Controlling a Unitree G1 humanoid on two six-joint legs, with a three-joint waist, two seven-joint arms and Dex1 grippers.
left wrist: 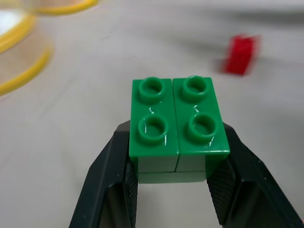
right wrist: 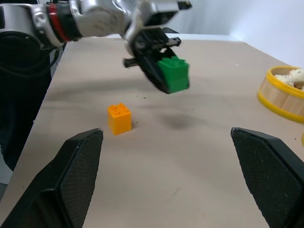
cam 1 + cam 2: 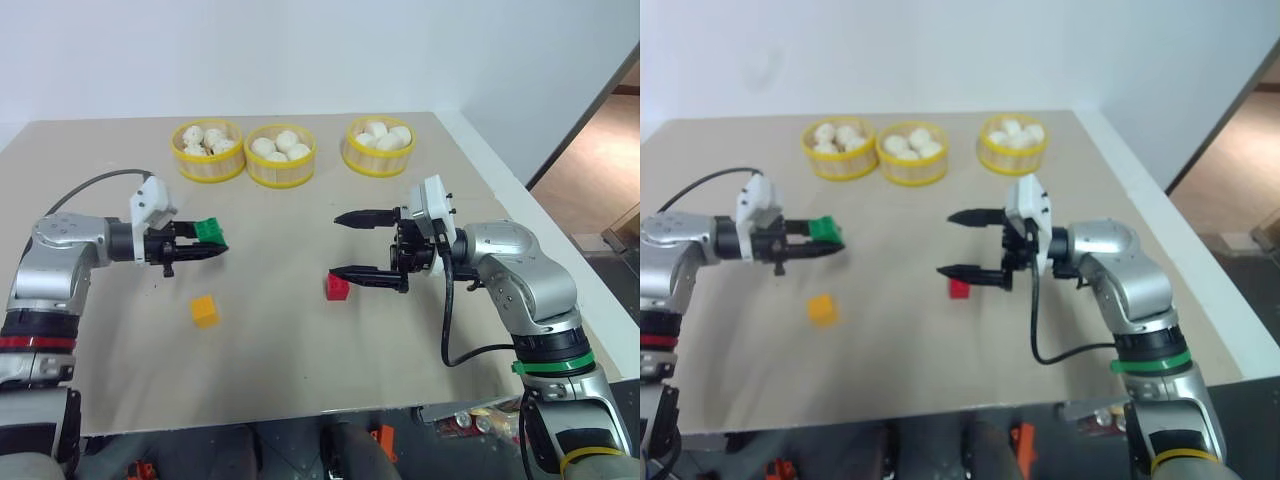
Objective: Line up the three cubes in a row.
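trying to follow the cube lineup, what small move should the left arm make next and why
Probably carry the green cube toward the table and set it down level with the other two. The left gripper holds it in the air, while the orange cube and red cube sit apart below.

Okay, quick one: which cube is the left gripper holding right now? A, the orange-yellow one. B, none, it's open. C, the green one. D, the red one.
C: the left gripper is shut on the green cube, lifted off the table.
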